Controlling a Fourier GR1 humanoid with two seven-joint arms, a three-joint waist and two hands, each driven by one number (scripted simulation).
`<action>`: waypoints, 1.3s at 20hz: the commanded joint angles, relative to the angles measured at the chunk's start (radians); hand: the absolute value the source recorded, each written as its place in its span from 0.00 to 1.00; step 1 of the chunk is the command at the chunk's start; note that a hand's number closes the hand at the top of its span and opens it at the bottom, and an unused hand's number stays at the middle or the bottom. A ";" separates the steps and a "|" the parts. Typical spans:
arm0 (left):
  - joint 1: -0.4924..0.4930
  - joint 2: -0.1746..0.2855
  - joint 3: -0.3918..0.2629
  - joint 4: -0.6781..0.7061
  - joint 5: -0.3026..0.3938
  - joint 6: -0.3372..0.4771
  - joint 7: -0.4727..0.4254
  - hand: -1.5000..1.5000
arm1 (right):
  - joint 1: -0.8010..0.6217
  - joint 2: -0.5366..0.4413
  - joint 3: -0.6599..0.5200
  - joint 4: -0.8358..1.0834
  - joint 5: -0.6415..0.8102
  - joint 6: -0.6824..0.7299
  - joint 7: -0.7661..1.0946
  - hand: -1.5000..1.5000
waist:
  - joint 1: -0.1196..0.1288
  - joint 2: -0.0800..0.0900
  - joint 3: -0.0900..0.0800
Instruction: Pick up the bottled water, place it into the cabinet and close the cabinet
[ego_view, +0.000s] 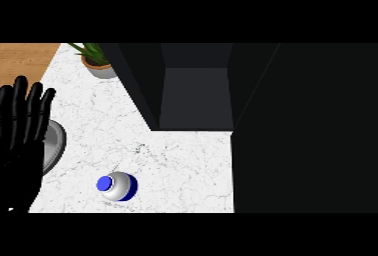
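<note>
The bottled water (117, 186) stands upright on the white marble counter (177, 165), seen from above as a whitish round body with a blue cap and blue label. The dark cabinet (196, 95) sits at the back, its door open and its grey inner floor showing. My left hand (22, 120) rests at the left edge, fingers straight and pointing up, well left of the bottle and apart from it. No right hand shows anywhere.
A potted plant (96, 60) stands at the counter's back left corner. A grey round dish (53, 145) lies partly behind my left hand. A large dark cabinet mass (303, 130) fills the right side. Wooden floor (26, 60) shows at top left.
</note>
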 joint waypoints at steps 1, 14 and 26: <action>0.063 -0.012 -0.031 -0.071 0.028 -0.039 0.016 0.00 | -0.031 -0.003 -0.023 0.006 0.000 0.005 0.010 0.00 | 0.001 0.004 0.008; 0.378 0.150 0.002 -0.185 0.452 -0.345 0.174 0.00 | 0.342 0.075 0.176 -0.329 -0.094 -0.001 0.283 0.00 | 0.001 0.001 0.007; 0.536 0.073 -0.002 -0.194 0.317 -0.405 0.108 0.00 | 0.564 0.059 0.254 -0.475 -0.083 0.064 0.242 0.00 | -0.004 0.002 0.007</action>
